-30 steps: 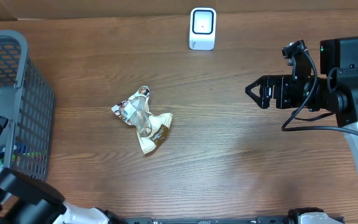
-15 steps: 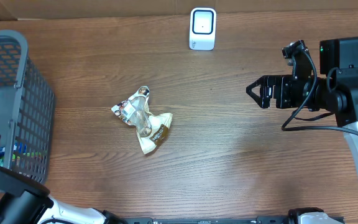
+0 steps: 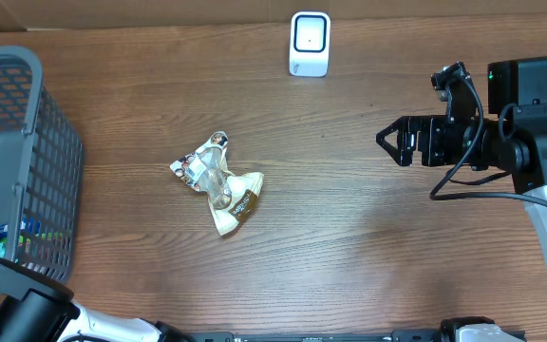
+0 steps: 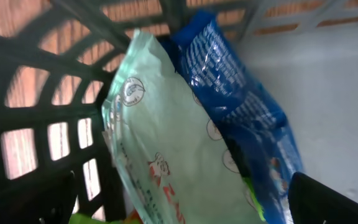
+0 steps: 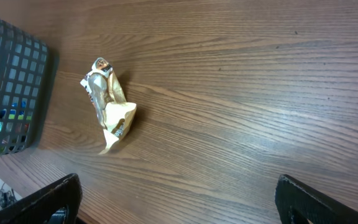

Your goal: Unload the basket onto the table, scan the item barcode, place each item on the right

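Observation:
A crumpled cream and brown snack packet (image 3: 219, 182) lies on the wooden table, also visible in the right wrist view as the same packet (image 5: 109, 102). The white barcode scanner (image 3: 310, 43) stands at the far edge. My left gripper (image 4: 185, 211) is open inside the grey basket (image 3: 27, 123), its fingers either side of a pale green packet (image 4: 179, 155) that leans against a blue packet (image 4: 241, 93). My right gripper (image 3: 389, 140) hovers open at the right, well apart from the crumpled packet, with nothing between its fingers (image 5: 48, 199).
The basket's mesh wall (image 4: 55, 124) closes in round the left gripper. The left arm (image 3: 17, 294) enters from the bottom left corner. The basket (image 5: 8, 87) also shows at the left of the right wrist view. Bare wood lies between scanner and right arm.
The left arm has shifted lower and nearer to me inside the basket. The right arm, the crumpled packet and the scanner have not moved.

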